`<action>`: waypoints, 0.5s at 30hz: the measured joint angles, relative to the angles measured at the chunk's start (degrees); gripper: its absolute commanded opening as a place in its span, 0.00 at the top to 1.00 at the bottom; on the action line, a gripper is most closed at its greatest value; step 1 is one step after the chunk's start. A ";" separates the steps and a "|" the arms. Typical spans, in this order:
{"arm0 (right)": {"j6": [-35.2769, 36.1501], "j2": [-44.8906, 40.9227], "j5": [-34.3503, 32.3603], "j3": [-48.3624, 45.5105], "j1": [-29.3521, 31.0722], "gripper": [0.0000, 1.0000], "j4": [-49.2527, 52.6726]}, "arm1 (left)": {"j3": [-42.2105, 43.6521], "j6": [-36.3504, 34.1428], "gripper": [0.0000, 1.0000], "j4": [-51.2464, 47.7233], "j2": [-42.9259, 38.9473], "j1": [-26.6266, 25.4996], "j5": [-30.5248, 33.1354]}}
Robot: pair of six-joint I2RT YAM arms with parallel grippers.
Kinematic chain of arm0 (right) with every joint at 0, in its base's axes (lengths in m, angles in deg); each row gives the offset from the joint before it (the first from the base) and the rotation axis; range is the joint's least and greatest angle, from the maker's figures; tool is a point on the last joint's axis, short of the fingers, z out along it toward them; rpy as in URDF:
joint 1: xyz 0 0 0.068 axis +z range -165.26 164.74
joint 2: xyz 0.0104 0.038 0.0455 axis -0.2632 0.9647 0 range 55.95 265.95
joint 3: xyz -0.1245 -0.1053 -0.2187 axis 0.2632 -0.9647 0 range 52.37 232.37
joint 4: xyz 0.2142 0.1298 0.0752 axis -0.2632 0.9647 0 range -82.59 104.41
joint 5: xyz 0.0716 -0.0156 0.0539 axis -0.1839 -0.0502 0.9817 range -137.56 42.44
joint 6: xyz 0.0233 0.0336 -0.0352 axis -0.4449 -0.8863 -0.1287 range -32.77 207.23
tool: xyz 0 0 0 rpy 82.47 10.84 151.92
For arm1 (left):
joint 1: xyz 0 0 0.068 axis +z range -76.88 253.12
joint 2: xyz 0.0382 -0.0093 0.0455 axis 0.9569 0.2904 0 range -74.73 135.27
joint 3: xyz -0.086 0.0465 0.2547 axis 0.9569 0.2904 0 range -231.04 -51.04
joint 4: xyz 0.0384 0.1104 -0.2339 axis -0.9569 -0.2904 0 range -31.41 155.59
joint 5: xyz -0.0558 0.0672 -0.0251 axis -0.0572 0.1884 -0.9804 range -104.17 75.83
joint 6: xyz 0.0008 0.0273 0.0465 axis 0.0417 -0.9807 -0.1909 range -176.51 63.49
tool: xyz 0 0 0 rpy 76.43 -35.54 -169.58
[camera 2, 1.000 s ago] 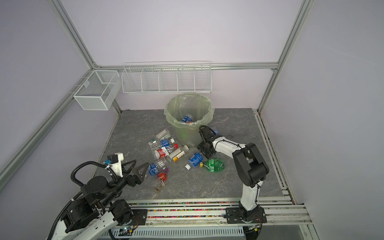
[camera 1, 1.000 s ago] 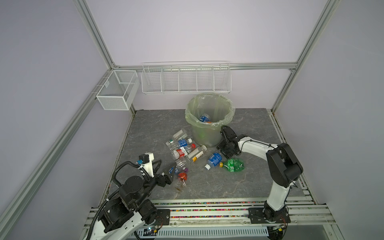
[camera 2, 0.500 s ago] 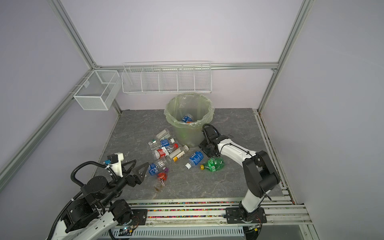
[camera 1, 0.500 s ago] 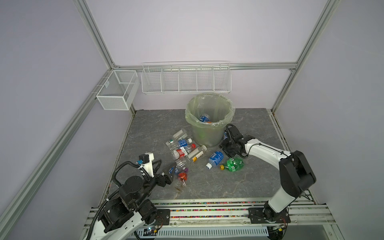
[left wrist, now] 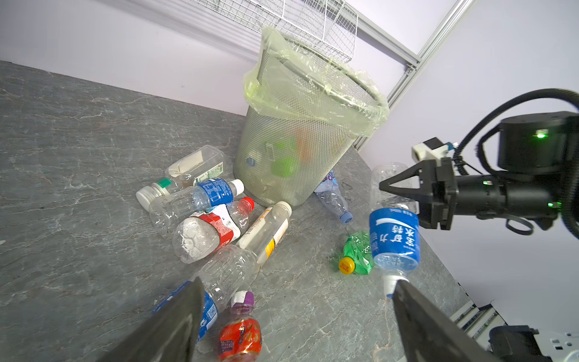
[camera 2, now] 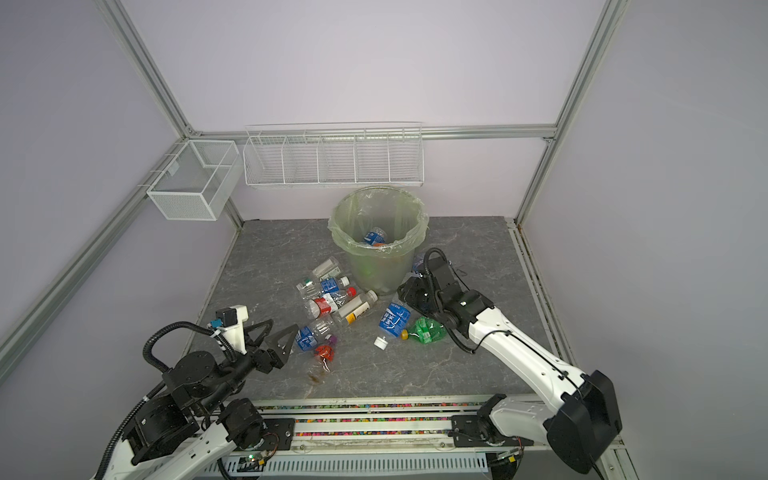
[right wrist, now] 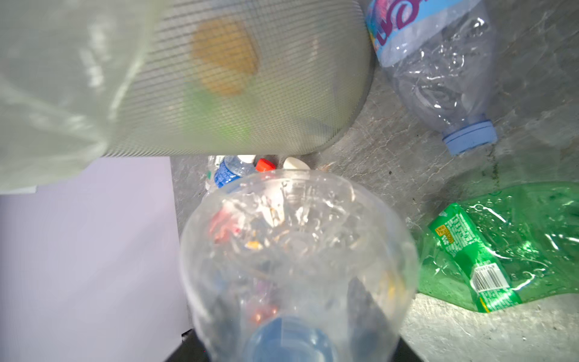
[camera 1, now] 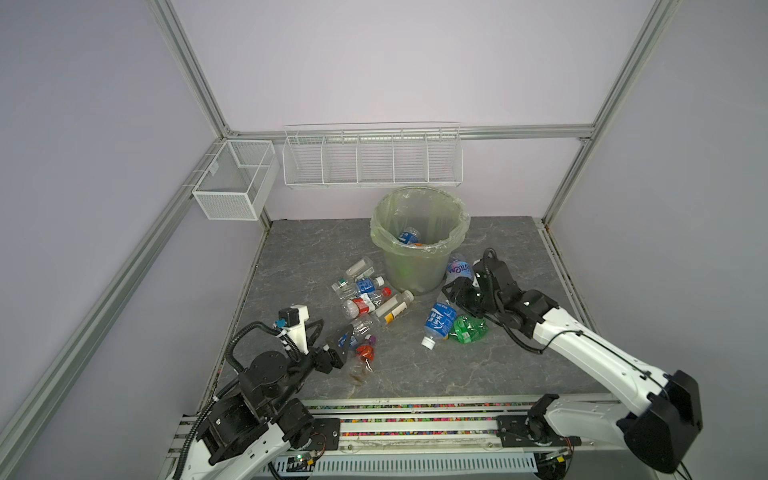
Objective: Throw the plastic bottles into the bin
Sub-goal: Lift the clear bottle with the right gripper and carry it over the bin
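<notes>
The bin (camera 1: 419, 253) (camera 2: 379, 253) (left wrist: 300, 134) (right wrist: 219, 78) stands at the back of the table with bottles inside. My right gripper (camera 1: 457, 293) (camera 2: 411, 296) (right wrist: 291, 313) is shut on the clear base of a blue-label bottle (camera 1: 438, 323) (camera 2: 392, 322) (left wrist: 394, 239), whose white cap points down. Beside it lie a crushed green bottle (camera 1: 469, 328) (right wrist: 501, 244) and a pink-lettered bottle (camera 1: 459, 268) (right wrist: 438, 62). My left gripper (camera 1: 334, 330) (camera 2: 277, 332) (left wrist: 297, 283) is open just short of an orange-label bottle (left wrist: 241, 335) and a blue-label one (left wrist: 208, 313). Several more bottles (camera 1: 365, 297) lie left of the bin.
Two white wire baskets (camera 1: 372, 160) (camera 1: 235, 183) hang on the back and left walls above the table. The arms' rail (camera 1: 415, 419) runs along the front edge. A small brown stain (camera 1: 358, 377) marks the grey tabletop (camera 1: 519, 249).
The right arm's elbow has swung down and to the right while its gripper stayed by the blue-label bottle and narrowed onto it. The left arm has not moved.
</notes>
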 measured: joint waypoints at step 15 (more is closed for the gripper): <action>14.73 -22.25 -7.72 -1.01 5.44 0.93 6.56 | 0.85 2.08 0.11 3.74 6.21 -2.69 -1.14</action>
